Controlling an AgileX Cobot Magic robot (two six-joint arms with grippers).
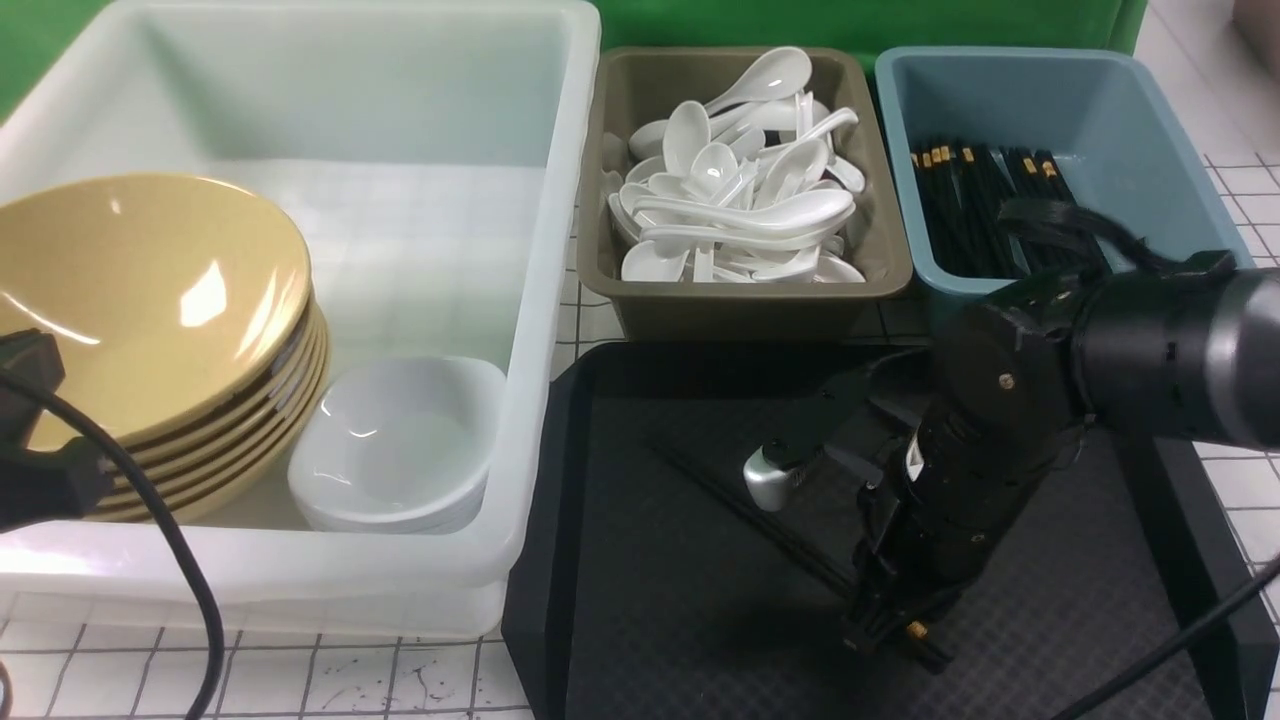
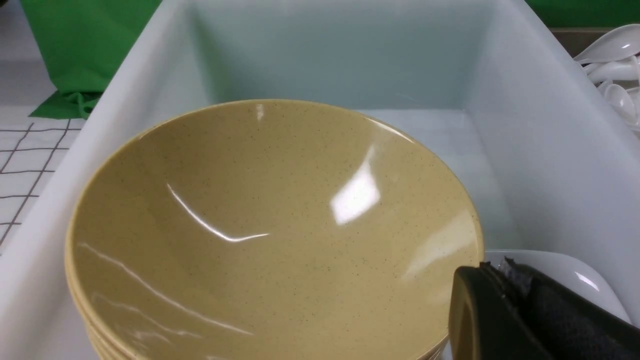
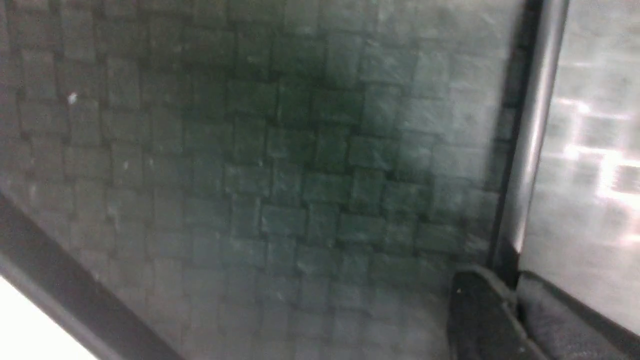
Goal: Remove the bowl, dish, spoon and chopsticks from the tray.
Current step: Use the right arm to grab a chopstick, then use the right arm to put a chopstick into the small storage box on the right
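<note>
Your right jaws stood low on the floor of the tray (image 1: 540, 520), at the near, gold-banded end of the chopsticks (image 1: 740, 505). They were clamped on the sticks. Your left jaws were together on nothing, off the tray's left side over the bowl (image 2: 260, 225). The bowl topped a yellow stack in the white tub (image 1: 540, 250), with the dish (image 1: 400, 440) beside it. No spoon lay on the tray.

To do this pick well, I judge you needed both sticks in one pinch near the bands, then a level lift so the far tips did not drag. The edges to clear were the tray's raised rim and the near wall of the blue tub (image 1: 1010, 100), just past the tray's far right corner. The tray's near left corner lay open.
</note>
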